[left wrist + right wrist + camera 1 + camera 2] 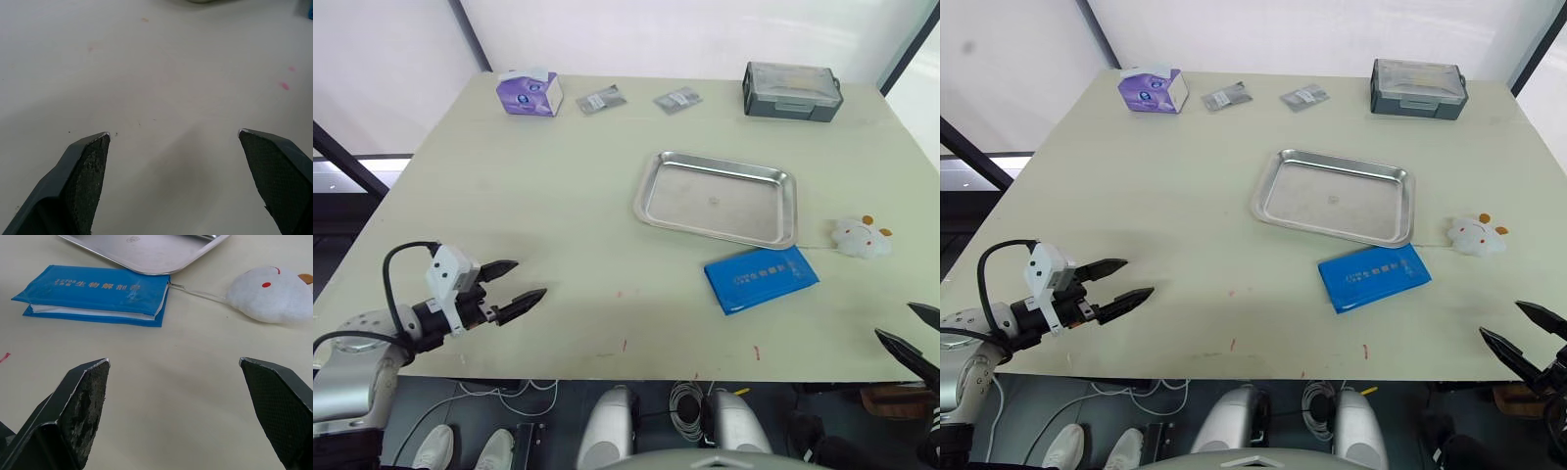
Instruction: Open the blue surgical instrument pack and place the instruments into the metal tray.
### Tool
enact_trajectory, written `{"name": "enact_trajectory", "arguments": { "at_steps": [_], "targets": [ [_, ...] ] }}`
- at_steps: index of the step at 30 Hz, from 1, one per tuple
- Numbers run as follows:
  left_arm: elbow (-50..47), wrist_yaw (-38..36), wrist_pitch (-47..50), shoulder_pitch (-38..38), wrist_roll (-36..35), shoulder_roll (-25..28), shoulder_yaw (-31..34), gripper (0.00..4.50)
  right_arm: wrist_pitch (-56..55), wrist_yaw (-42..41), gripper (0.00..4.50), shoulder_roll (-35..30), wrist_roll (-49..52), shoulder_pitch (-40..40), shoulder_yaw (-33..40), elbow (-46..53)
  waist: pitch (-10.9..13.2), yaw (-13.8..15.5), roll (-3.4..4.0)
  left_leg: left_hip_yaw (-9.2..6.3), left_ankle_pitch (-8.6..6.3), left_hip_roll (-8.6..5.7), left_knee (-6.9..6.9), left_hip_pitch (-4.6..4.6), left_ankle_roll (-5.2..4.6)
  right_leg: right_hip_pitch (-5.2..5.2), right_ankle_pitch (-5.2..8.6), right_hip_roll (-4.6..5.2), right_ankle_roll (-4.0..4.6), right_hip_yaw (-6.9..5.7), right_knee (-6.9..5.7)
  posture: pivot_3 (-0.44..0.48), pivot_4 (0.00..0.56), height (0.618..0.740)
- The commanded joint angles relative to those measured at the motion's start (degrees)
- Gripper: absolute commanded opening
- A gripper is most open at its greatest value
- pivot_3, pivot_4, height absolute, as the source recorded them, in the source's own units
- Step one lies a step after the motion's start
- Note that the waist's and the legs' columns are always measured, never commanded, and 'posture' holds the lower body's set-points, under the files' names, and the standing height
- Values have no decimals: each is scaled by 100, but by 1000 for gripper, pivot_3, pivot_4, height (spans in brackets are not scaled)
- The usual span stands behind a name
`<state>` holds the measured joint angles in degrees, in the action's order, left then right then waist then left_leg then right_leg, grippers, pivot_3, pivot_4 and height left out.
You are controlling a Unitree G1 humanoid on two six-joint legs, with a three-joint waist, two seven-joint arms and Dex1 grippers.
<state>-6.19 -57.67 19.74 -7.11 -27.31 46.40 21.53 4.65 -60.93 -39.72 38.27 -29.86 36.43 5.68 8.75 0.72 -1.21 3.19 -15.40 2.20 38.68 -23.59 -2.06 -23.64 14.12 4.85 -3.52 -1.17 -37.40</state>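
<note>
Nothing has started yet: the pack is shut and the tray is bare.

The metal tray [717, 198] sits far ahead of the right gripper [1518, 339], and the blue pack [761, 278] lies closed just this side of it. Both the right and the left gripper [517, 285] are spread wide, holding nothing. The tools are hidden inside the pack.

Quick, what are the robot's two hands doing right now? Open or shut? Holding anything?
Left gripper: open, holding nothing, over the pale table.
Right gripper: open, holding nothing, near the closed flat blue surgical instrument pack.
</note>
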Motion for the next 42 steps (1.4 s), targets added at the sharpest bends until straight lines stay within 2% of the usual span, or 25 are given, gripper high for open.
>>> {"name": "enact_trajectory", "arguments": {
  "at_steps": [1,6,15,20,30,31,32,33,35,38,40,41,42],
  "targets": [
    [-220,30,11,-87,-130,1,183,4500,-172,-125,4466,-53,-68,132,184,-231,-1,-1,-1,0,0,0,0,0,0,0,0,0,0,0,0,0,150,727],
    [-435,96,44,-273,-184,-69,258,4500,-397,-347,4466,-42,-228,383,132,-724,-4,-2,3,0,0,0,0,0,0,1,0,0,1,0,1,0,150,727],
    [-656,138,141,-410,-258,-110,133,4500,-287,-249,4466,-49,-420,466,61,-678,-8,-1,8,0,0,0,0,1,0,2,0,0,0,0,1,0,150,727],
    [-708,41,156,-330,-278,-123,-104,4500,-92,61,4466,-128,-765,666,-200,-689,-10,-3,12,0,0,-1,0,1,0,2,0,-1,0,0,1,0,150,727],
    [-934,-158,165,436,-167,-159,-1120,4500,618,681,4466,-369,-1124,1756,-909,-492,-14,-6,20,2,2,-2,1,1,4,1,0,-4,0,2,-2,0,150,727],
    [-907,-228,151,511,-141,-139,-1234,4500,677,701,3969,-389,-1143,1924,-1011,-503,-14,-5,20,3,8,-2,1,1,13,1,0,-4,0,1,-1,0,150,727],
    [-893,-281,194,599,-152,-132,-1340,4500,720,724,3960,-409,-1172,2092,-1110,-537,-14,-6,19,5,10,-2,1,-1,17,1,0,-4,0,1,-1,0,150,727],
    [-884,-337,253,679,-199,-135,-1414,4500,765,719,3718,-437,-1207,2230,-1212,-562,-14,-5,21,7,10,-2,1,0,18,2,0,-4,1,-1,0,0,150,727],
    [-874,-432,333,832,-279,-152,-1518,4500,828,703,2637,-489,-1276,2442,-1357,-631,-13,-4,21,15,10,-3,2,-1,16,2,-1,-4,0,-1,-1,0,150,727],
    [-840,-663,381,1122,-295,-210,-1837,3658,886,757,1284,-565,-1558,2970,-1738,-872,-13,-5,21,20,11,-3,4,-3,18,1,-1,-4,0,-1,0,0,150,727],
    [-812,-769,344,1268,-207,-256,-2074,2709,897,741,196,-610,-1721,3184,-1949,-985,-14,-3,21,25,11,-4,7,-4,19,1,-1,-4,-1,-1,-2,0,150,727],
    [-760,-797,307,1412,-127,-327,-2250,2322,883,745,0,-629,-1826,3330,-2072,-1068,-14,3,22,23,12,-4,7,-4,20,1,-1,-4,0,-3,-1,0,150,727],
    [-716,-814,286,1527,-70,-382,-2375,1818,870,743,0,-644,-1902,3444,-2158,-1143,-14,8,21,21,13,-4,7,-7,23,1,-1,-5,0,-6,0,0,150,727]
  ]
}}
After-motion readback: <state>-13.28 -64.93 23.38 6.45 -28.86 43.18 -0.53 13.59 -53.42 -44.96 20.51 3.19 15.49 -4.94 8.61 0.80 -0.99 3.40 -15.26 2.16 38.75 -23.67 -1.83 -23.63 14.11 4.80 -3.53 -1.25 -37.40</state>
